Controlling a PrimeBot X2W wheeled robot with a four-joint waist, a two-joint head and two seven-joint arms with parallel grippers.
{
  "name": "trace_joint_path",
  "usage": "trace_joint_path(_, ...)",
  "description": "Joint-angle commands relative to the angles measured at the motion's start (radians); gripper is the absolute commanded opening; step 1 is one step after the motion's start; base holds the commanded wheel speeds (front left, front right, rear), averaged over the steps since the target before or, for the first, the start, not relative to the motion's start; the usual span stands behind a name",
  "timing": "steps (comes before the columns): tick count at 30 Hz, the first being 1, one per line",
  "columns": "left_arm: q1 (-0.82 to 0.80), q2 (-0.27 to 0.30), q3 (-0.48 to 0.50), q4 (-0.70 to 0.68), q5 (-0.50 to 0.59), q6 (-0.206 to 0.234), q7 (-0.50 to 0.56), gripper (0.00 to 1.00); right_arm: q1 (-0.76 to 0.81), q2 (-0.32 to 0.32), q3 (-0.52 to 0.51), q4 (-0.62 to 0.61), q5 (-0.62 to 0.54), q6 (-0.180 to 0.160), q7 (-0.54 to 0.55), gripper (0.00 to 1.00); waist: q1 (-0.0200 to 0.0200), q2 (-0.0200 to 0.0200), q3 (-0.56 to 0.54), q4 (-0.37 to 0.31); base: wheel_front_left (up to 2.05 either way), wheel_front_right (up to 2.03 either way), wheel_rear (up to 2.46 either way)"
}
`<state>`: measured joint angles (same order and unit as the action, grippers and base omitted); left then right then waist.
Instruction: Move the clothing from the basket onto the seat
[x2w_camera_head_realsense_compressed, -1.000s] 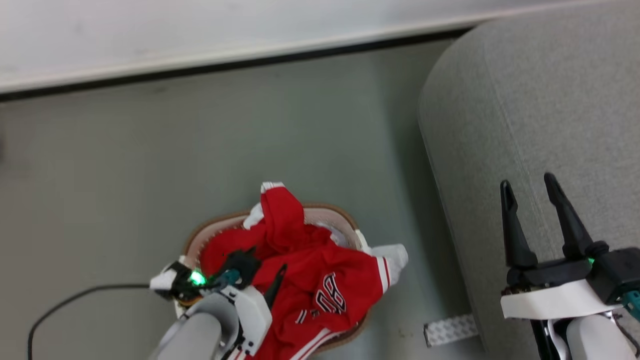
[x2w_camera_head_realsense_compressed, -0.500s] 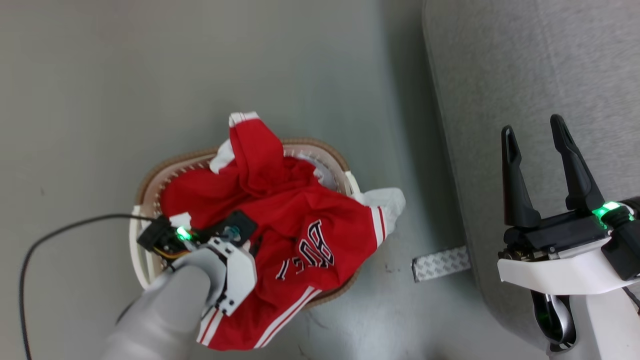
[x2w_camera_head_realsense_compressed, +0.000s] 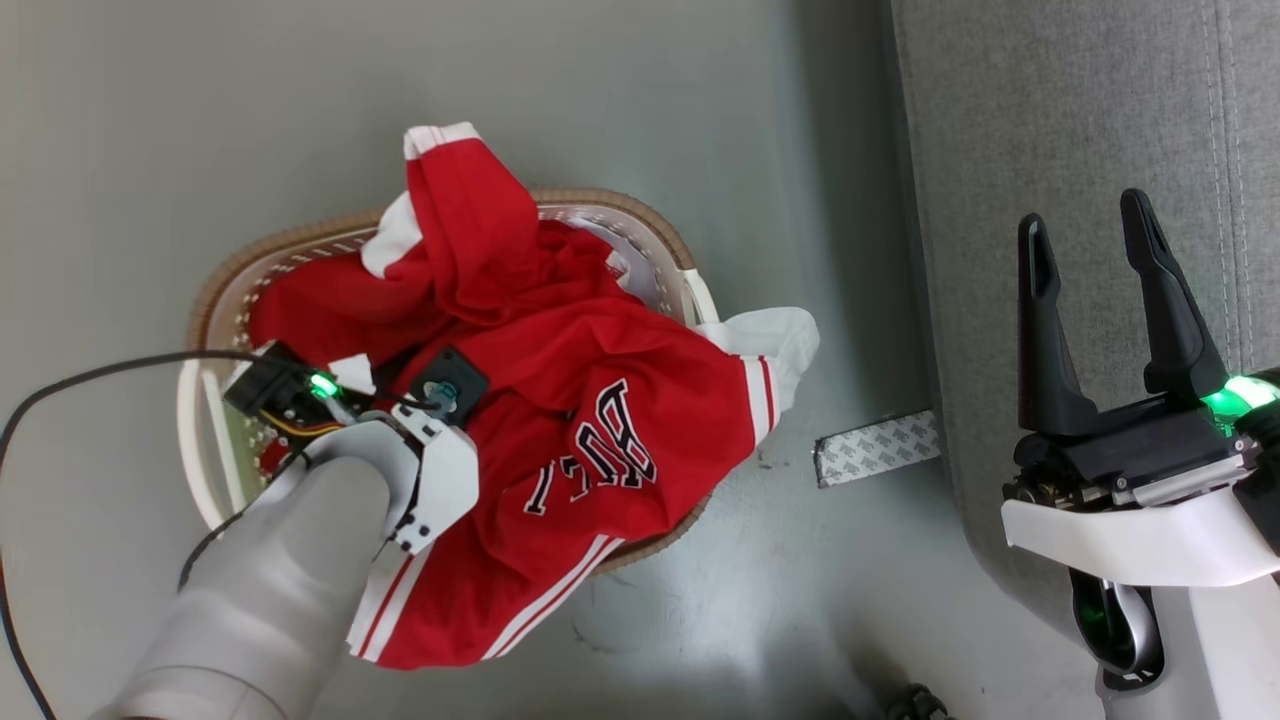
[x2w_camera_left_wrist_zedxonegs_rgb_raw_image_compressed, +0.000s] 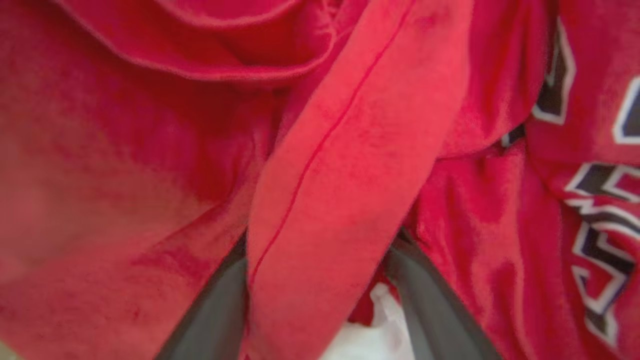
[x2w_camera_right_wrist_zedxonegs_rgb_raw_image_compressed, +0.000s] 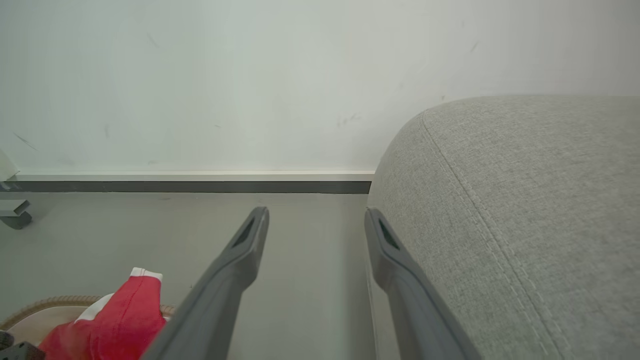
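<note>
The clothing (x2w_camera_head_realsense_compressed: 600, 400) is a heap of bright-red garments with white stripes and black-and-white lettering, spilling over the near rim of the cream basket (x2w_camera_head_realsense_compressed: 250, 265) on the floor. My left wrist (x2w_camera_head_realsense_compressed: 430, 470) reaches down into the heap and hides its fingers in the head view. In the left wrist view my left gripper (x2w_camera_left_wrist_zedxonegs_rgb_raw_image_compressed: 320, 240) is open, its two dark fingers straddling a raised fold of red cloth (x2w_camera_left_wrist_zedxonegs_rgb_raw_image_compressed: 330, 165). My right gripper (x2w_camera_head_realsense_compressed: 1100, 230) stands open and empty over the grey seat (x2w_camera_head_realsense_compressed: 1050, 120), also seen as gripper (x2w_camera_right_wrist_zedxonegs_rgb_raw_image_compressed: 316, 220) beside the seat (x2w_camera_right_wrist_zedxonegs_rgb_raw_image_compressed: 525, 200).
Grey floor lies between basket and seat. A strip of patterned grey tape (x2w_camera_head_realsense_compressed: 878, 448) lies at the seat's base. A black cable (x2w_camera_head_realsense_compressed: 90, 375) runs from my left wrist across the floor. A white wall with a dark baseboard (x2w_camera_right_wrist_zedxonegs_rgb_raw_image_compressed: 190, 186) stands behind.
The head camera has tilted down, so the basket sits higher and larger in view. My left wrist has sunk deeper into the red heap. The right gripper stays open over the seat.
</note>
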<state>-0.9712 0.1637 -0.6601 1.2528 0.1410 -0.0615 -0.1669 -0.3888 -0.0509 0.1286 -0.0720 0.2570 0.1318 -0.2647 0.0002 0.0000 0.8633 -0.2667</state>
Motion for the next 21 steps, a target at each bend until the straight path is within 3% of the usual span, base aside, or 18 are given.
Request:
trace_joint_path(1, -0.014, 0.000, -0.004, 0.003, 0.014, 0.002, -0.020, 0.38, 0.001, 0.001, 0.001, -0.006, 0.015, -0.002, 0.000, 1.00, -0.0002, 0.0000, 0.005, -0.005, 0.00, 0.00, 0.00)
trace_joint_path(2, -0.013, 0.001, -0.008, 0.004, 0.017, 0.009, -0.030, 0.00, 0.003, 0.001, 0.002, -0.004, 0.015, -0.002, 0.000, 1.00, -0.0002, 0.0000, 0.004, -0.006, 0.00, 0.00, 0.00)
trace_joint_path(10, 0.073, -0.046, 0.060, -0.049, -0.099, 0.028, -0.097, 0.00, 0.035, 0.000, -0.002, 0.056, 0.002, -0.002, 0.000, 1.00, -0.0002, 0.0000, -0.123, 0.046, 0.00, 0.00, 0.00)
trace_joint_path(21, 0.377, -0.045, 0.153, -0.394, -0.258, 0.010, -0.098, 0.00, 0.178, -0.001, -0.028, 0.163, 0.002, -0.002, 0.000, 1.00, -0.0002, 0.0000, -0.504, 0.145, 0.00, 0.00, 0.00)
